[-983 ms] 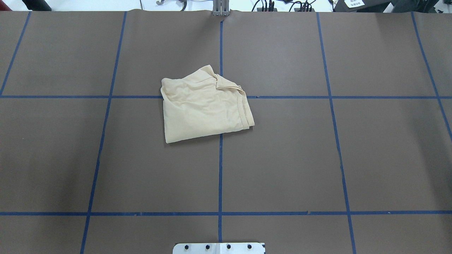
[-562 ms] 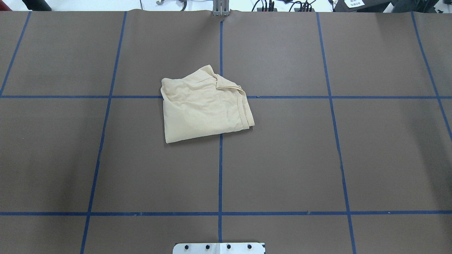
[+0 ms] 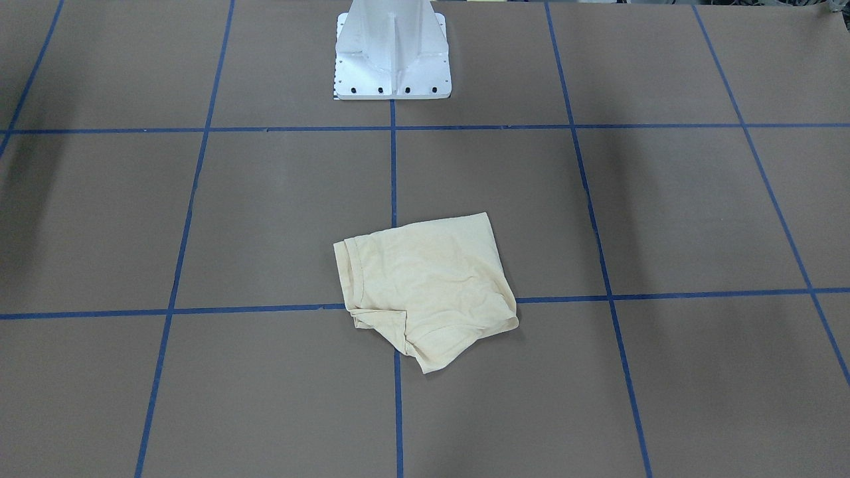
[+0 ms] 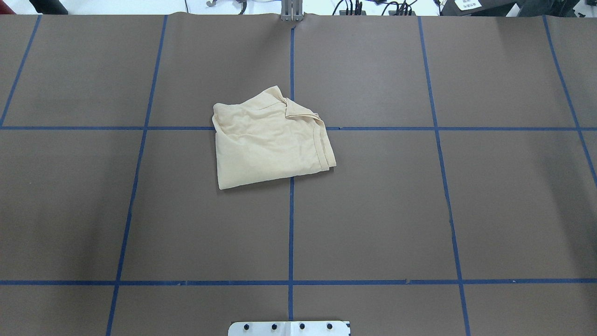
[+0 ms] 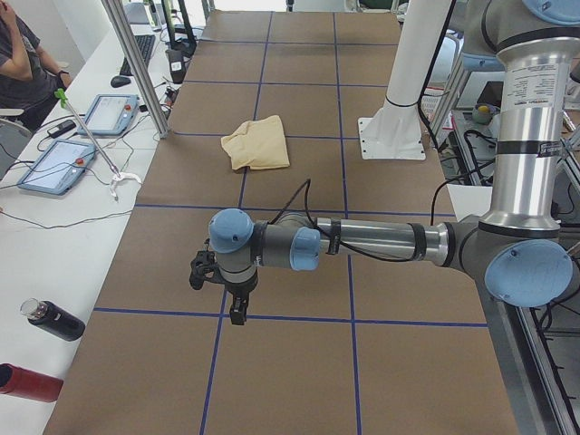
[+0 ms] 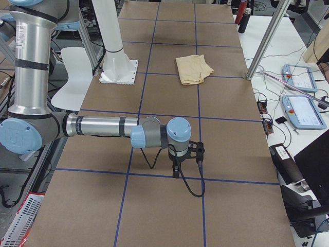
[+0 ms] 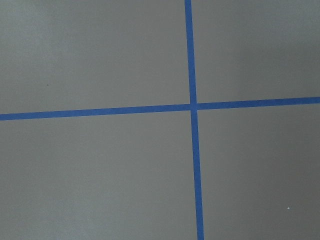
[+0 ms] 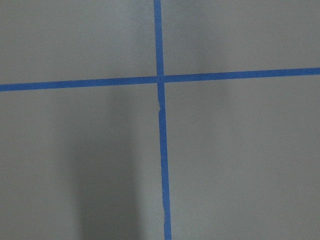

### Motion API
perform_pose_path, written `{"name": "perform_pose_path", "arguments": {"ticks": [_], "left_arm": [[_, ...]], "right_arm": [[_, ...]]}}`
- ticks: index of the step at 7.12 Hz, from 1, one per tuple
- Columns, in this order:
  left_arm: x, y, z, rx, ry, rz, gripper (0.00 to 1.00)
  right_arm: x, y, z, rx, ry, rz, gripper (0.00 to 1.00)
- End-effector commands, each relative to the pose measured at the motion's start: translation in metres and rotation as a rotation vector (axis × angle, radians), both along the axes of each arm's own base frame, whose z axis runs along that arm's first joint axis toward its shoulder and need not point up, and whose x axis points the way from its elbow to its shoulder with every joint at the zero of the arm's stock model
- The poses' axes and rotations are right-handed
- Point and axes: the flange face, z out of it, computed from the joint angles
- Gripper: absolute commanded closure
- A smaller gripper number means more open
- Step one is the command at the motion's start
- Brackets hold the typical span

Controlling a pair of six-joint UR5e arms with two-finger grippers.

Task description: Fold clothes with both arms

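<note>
Across the front-facing and overhead views nothing is being changed: the folded T-shirt (image 3: 431,279) is being left unmoved on the surface (image 3: 664,199). In the side views the left pincer (image 5: 222,290) and right pincer (image 6: 187,157) are being held low, the T-shirt lying far beyond them, and whether they are open cannot be told. Folding is being judged finished.

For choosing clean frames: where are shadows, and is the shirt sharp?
Right wrist view: a soft dark shadow band lies left of the blue tape line. Overhead view: the folded cream-yellow shirt is sharp, evenly lit. Left wrist view: even light, no glare.
</note>
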Motion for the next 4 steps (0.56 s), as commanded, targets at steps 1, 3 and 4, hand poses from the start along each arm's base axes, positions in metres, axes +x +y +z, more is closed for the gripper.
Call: {"name": "perform_pose_path", "arguments": {"ticks": [1,3,4], "left_arm": [[0.0001,0.0000,0.0001,0.000,0.002,0.000,0.00],[0.0001,-0.0001,-0.0008,0.003,0.002,0.000,0.00],[0.0001,-0.0008,-0.0014,0.003,0.002,0.000,0.00]], "right_arm": [[-0.0001,0.0002,0.0006,-0.003,-0.002,0.001,0.00],[-0.0003,0.0009,0.0011,-0.004,-0.005,0.001,0.00],[-0.0004,0.0009,0.0010,-0.004,-0.006,0.001,0.00]]}}
